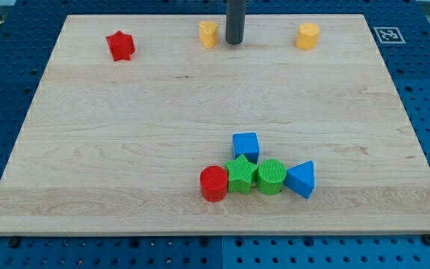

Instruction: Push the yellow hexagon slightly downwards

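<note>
Two small yellow blocks sit near the view's top edge of the wooden board (125, 112). The right one (308, 35) looks like a hexagon. The left one (208, 33) has a rounder shape that I cannot make out. My dark rod comes down from the view's top, and my tip (234, 42) rests on the board just right of the left yellow block, close to it or touching it. My tip is well to the left of the yellow hexagon, with a wide gap between them.
A red star (120, 45) lies at the top left. Near the bottom middle sit a cluster: a blue cube (245, 146), a red cylinder (214, 183), a green star (240, 174), a green cylinder (271, 176) and a blue triangle (301, 179).
</note>
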